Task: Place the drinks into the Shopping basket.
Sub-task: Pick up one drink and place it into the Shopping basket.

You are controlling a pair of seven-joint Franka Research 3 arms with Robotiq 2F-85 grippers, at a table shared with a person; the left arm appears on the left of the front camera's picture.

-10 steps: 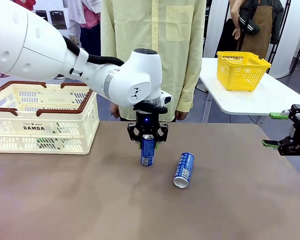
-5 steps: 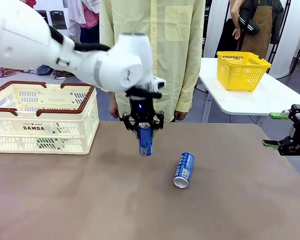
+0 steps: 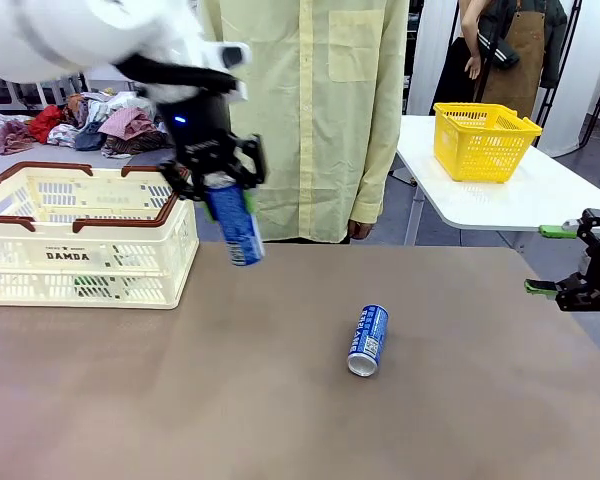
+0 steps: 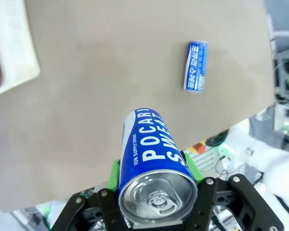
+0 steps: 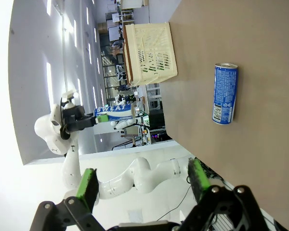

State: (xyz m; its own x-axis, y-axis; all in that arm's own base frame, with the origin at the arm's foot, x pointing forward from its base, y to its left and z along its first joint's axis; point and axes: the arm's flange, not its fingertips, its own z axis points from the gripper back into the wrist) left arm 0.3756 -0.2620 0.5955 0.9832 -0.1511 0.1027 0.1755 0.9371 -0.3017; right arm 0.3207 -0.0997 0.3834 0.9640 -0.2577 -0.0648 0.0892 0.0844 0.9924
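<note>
Left gripper (image 3: 223, 192) pinching tilted blue Pocari Sweat can (image 3: 236, 228), aloft by right end of Shopping basket (image 3: 80, 255); right gripper (image 3: 545, 260) spread, at right edge of table (image 3: 230, 420).

You can read "DAMDA" on the side of the Shopping basket (image 3: 68, 256). In the left wrist view, the near blue can (image 4: 151, 144) shows "POCARI SWEA" in white, with small "ION SUPPLY DRINK" alongside. The lying can (image 3: 368, 340) has print too small to read.

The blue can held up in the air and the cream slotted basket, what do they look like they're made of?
Slim blue can: looks like thin metal, likely aluminium; bare silver pull-tab end, glossy printed blue wall. Cream-white slotted basket: seems moulded plastic, matte, with regular slots; its dark brown rim handles look plastic too.
</note>
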